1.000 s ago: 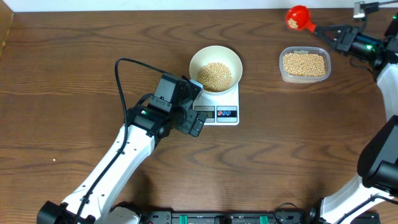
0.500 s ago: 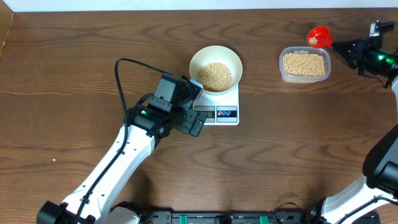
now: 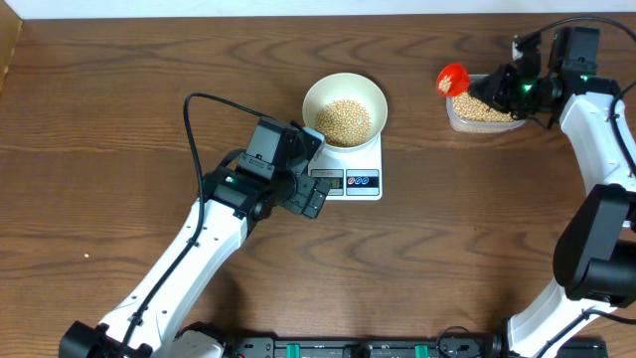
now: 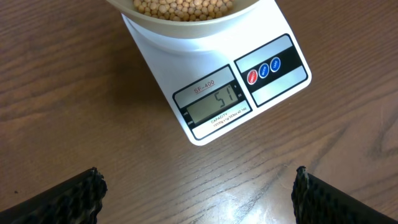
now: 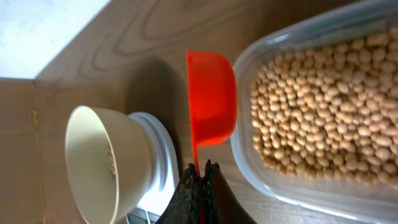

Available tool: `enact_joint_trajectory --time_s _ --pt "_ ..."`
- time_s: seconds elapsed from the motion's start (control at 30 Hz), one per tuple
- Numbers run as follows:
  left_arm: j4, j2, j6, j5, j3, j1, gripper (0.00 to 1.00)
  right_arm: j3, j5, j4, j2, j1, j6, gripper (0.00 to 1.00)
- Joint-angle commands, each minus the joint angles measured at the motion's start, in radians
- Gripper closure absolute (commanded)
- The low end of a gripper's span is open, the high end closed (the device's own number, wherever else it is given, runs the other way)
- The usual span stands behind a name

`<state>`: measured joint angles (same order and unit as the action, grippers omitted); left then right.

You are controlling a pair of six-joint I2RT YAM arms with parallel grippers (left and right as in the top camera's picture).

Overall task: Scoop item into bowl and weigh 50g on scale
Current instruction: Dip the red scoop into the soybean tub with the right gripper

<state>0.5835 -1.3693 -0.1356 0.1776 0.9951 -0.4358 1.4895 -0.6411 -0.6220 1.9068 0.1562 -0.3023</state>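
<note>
Soybeans [image 3: 344, 120] are heaped in the white bowl [image 3: 370, 91] on the scale [image 3: 363, 183], mid-table toward the far edge, and the display [image 4: 217, 102] reads 51.
The right gripper [image 5: 200, 179] is pinched tight on the handle of the red scoop [image 5: 211, 96]. The scoop hangs just beside the clear container [image 5: 348, 186] of more beans, on its bowl side, near the far right corner of the table [image 3: 119, 99]. The left gripper [image 4: 199, 190] is spread wide and hovers low at the scale's front, holding nothing.

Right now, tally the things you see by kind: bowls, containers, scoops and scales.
White bowl: 1
Clear container: 1
Red scoop: 1
Scale: 1
Total: 4
</note>
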Motion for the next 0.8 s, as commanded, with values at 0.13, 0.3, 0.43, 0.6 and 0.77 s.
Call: enact_joint_trajectory --time_s 0.13,0.3,0.43,0.6,0.77 --pt "0.003 -0.004 -0.014 -0.006 0.01 -0.002 0.02 0.003 -0.077 -0.018 -0.02 0.037 0.08 0.99" --pt "0.003 -0.004 -0.014 -0.006 0.01 -0.002 0.02 0.003 -0.105 -0.029 -0.049 0.08 0.124 0.99" --pt "0.003 -0.004 -0.014 -0.006 0.01 -0.002 0.02 0.003 -0.053 -0.064 -0.098 0.099 0.177 0.99" --pt "0.003 -0.004 -0.014 -0.006 0.01 -0.002 0.02 0.003 0.148 -0.169 -0.171 0.089 0.249 0.99" --pt "0.003 -0.004 -0.014 -0.006 0.01 -0.002 0.02 0.003 0.36 -0.208 -0.214 0.04 0.301 0.99"
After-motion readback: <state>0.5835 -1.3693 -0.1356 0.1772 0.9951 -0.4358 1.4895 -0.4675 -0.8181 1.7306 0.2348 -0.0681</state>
